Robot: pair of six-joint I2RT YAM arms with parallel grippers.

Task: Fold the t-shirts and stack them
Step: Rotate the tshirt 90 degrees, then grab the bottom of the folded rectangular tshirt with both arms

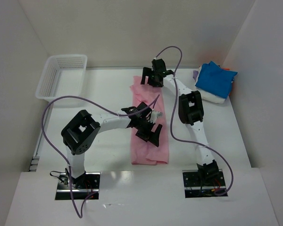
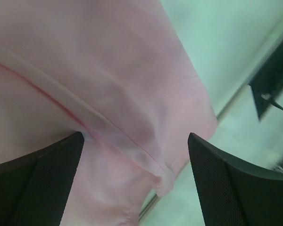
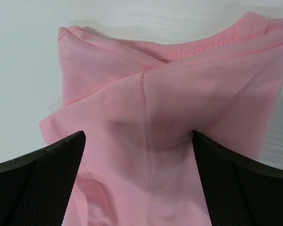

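Observation:
The light pink t-shirt (image 1: 151, 146) lies folded into a long narrow strip down the middle of the table. My left gripper (image 1: 150, 129) is open low over the strip's middle, and its wrist view (image 2: 136, 141) shows pink cloth (image 2: 99, 70) with a hem fold between the spread fingers (image 2: 42, 179). My right gripper (image 1: 153, 77) is open at the strip's far end. In its wrist view (image 3: 138, 136) the jaws stand either side of the cloth (image 3: 179, 84) below the collar. Neither gripper holds anything. The bright blue t-shirt (image 1: 216, 79) tops a pile at the far right.
Under the blue shirt lie a white shirt (image 1: 212, 96) and a lavender one (image 1: 196, 74). A white mesh basket (image 1: 61, 77) stands at the far left. White walls close in the table on three sides. Purple cables loop over both arms.

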